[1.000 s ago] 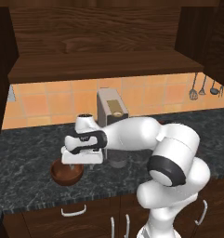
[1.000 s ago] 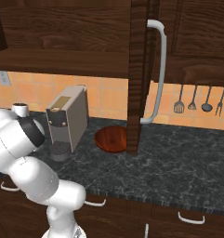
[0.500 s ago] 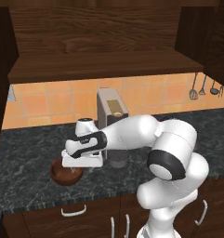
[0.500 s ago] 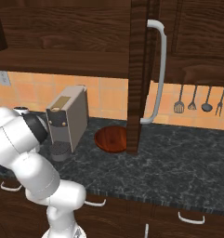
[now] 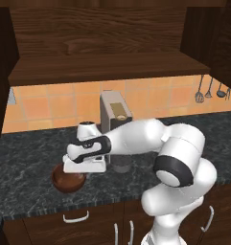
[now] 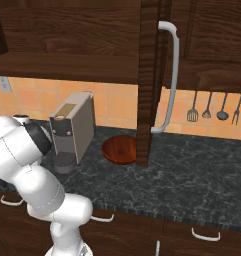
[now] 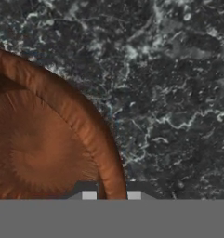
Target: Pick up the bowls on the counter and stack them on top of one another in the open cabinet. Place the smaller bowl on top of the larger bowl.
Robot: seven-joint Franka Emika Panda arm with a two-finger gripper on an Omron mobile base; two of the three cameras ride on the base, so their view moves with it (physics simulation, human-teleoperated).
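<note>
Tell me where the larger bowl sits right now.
In the right base view, the larger bowl lies on the counter, between the coffee machine and the open cabinet door.

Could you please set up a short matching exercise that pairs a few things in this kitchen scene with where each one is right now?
Things:
1. smaller bowl
2. larger bowl
3. coffee machine
4. utensils

Places:
A. hanging on the orange tiled wall
B. on the counter beside the edge of the open cabinet door
C. at the back of the counter, against the tiles
D. near the counter's front edge, its rim between the fingertips of the gripper

Pairs: 1-D, 2-B, 3-C, 4-A
</note>
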